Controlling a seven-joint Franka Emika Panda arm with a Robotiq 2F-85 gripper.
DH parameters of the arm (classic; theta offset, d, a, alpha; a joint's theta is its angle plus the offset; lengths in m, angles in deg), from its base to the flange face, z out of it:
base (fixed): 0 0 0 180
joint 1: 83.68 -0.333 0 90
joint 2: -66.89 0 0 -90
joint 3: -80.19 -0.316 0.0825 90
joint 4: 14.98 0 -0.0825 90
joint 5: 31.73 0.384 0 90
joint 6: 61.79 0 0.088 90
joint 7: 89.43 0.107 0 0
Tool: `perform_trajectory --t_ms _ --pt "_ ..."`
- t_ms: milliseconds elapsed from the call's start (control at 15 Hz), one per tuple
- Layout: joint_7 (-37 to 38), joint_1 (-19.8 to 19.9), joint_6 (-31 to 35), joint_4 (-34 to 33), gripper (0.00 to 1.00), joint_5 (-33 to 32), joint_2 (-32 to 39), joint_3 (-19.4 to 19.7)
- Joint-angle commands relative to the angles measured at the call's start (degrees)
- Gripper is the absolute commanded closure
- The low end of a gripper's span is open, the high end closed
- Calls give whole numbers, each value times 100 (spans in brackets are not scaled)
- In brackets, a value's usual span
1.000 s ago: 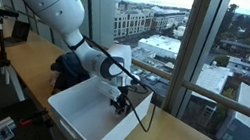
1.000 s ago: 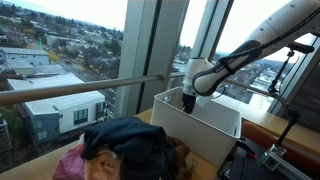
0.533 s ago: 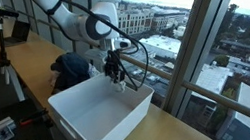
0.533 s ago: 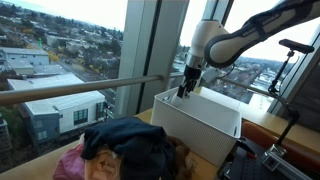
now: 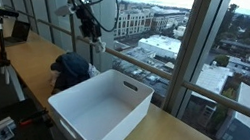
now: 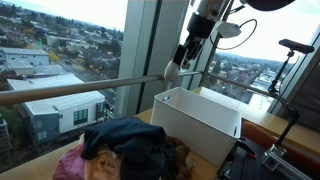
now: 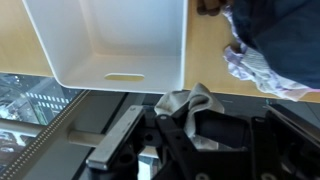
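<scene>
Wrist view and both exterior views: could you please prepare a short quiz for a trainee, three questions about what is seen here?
1. True or false: the white bin has folded clothes in it.
2. In the wrist view, what is between the jaws? A) a pale cloth B) a cup C) nothing
3. Where is the pile of clothes in relation to the bin?

Key:
1. False. The bin is empty.
2. A. The jaws are shut on it, high above the counter.
3. On the counter beside the bin, outside it.
</scene>
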Motion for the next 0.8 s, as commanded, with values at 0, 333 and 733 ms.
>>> perform_trajectory --t_ms 0,333,733 --pt "731 -295 -493 40 100 -281 -209 -589" --pt "1240 -527 -777 -24 60 -283 -69 -1062" --pt "1294 -504 -854 -57 16 -222 -65 -1117"
